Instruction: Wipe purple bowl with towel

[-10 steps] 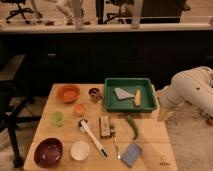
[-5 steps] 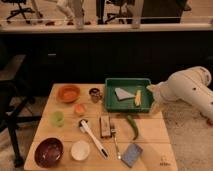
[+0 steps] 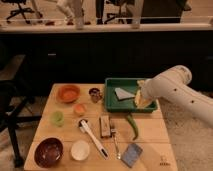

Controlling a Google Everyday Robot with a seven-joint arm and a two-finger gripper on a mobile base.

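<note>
Wooden tabletop (image 3: 152,142) carries a green tray (image 3: 129,81) at upper right, orange bowl (image 3: 68,93) upper left, purple bowl (image 3: 48,151) and white bowl (image 3: 80,149) lower left, sponge (image 3: 131,154) at bottom centre; the claw (image 3: 142,95) hangs over the tray's right end

The tool (image 3: 142,96) hangs over the tray (image 3: 111,104) at the counter's (image 3: 150,145) far right corner, beside the towel (image 3: 121,93). The purple bowl (image 3: 48,152) sits at the near left corner.

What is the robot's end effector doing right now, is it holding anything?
End effector: over the right end of the tray, beside the towel; it is open and holding nothing.
</note>
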